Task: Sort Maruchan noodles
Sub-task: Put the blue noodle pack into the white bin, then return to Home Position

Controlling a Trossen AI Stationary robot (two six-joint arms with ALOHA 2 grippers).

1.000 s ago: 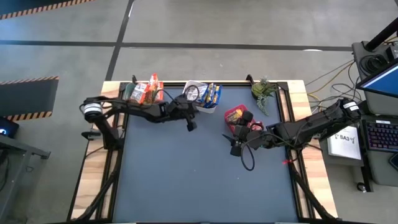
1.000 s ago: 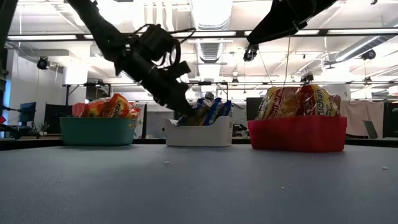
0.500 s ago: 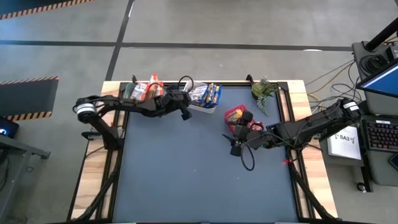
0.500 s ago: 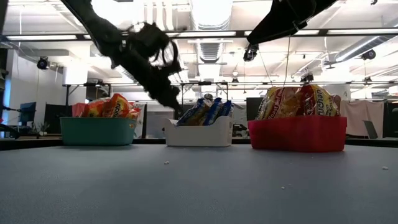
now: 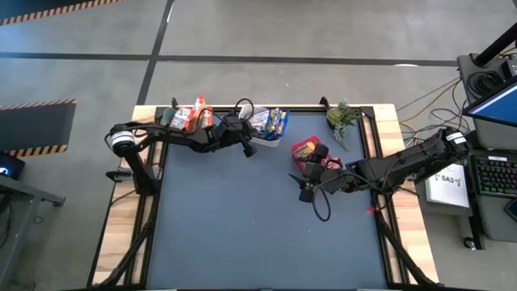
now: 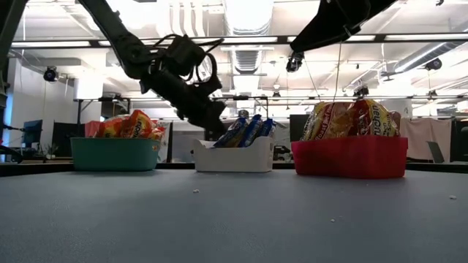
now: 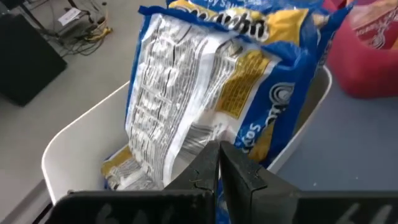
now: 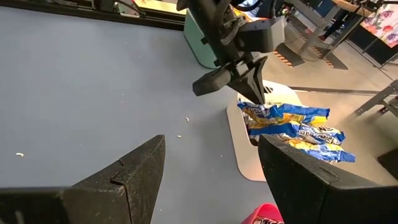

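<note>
Left hand (image 8: 258,87) closed above blue noodle packets (image 8: 292,124) in white bin (image 8: 239,152).

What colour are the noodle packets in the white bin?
Blue and yellow, one showing a silver printed back; the noodle packets in the white bin show best in the left wrist view.

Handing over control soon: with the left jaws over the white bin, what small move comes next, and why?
Probably lift the left gripper clear of the white bin and back toward its side. Its jaws are shut and empty, the blue packets already sit in the bin, and no packet lies on the mat.
</note>
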